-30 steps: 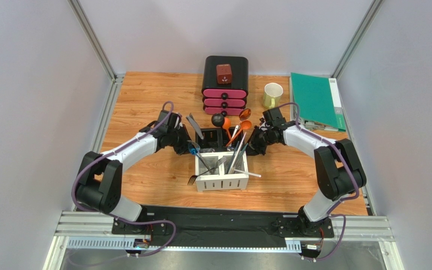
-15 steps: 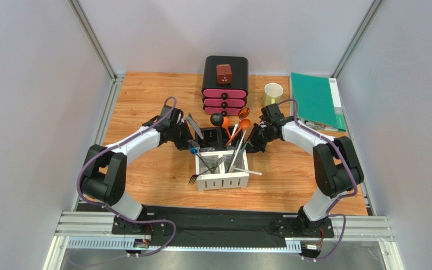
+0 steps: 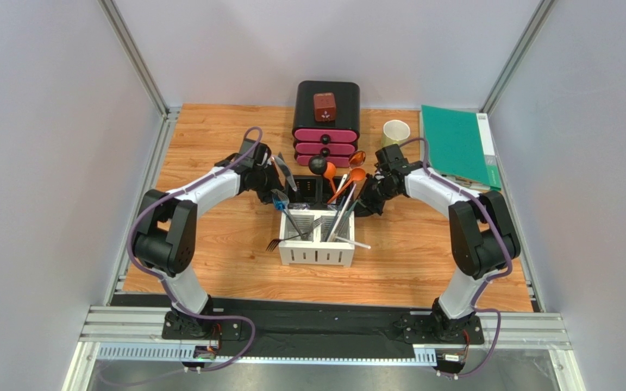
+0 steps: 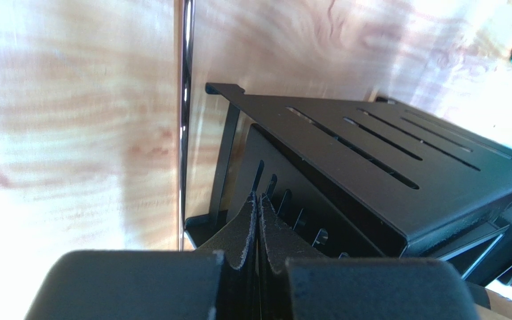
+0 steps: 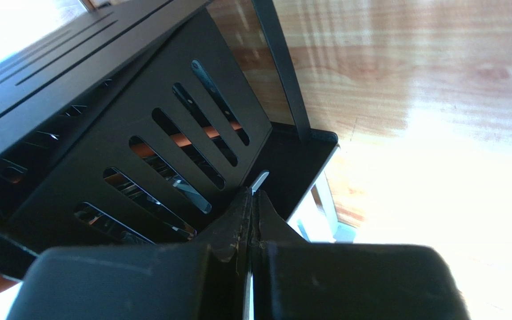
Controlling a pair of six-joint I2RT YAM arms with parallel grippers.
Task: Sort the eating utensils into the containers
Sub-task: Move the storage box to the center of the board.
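The caddy stands mid-table, its white compartments (image 3: pixel 316 252) in front and its black ones (image 3: pixel 312 192) behind. Silver forks and knives (image 3: pixel 293 232) lean in the white part. Orange spoons (image 3: pixel 355 176) and a black spoon (image 3: pixel 318 166) stick up from the back. My left gripper (image 3: pixel 268 176) is at the caddy's back left corner, shut (image 4: pixel 259 200) against the black slotted wall (image 4: pixel 385 173), with nothing visible between its pads. My right gripper (image 3: pixel 371 196) is at the back right corner, shut (image 5: pixel 250 197) on a slim silver utensil (image 5: pixel 259 181) whose tip pokes past the fingertips beside the black wall (image 5: pixel 172 113).
A black-and-pink drawer box (image 3: pixel 326 122) stands just behind the caddy. A pale green mug (image 3: pixel 395 132) and a green folder (image 3: pixel 455 145) are at the back right. A thin silver blade (image 4: pixel 184 100) stands edge-on left of the black compartment.
Both grippers have moved away from the bases toward the drawer box. The caddy has shifted slightly away and turned a little.
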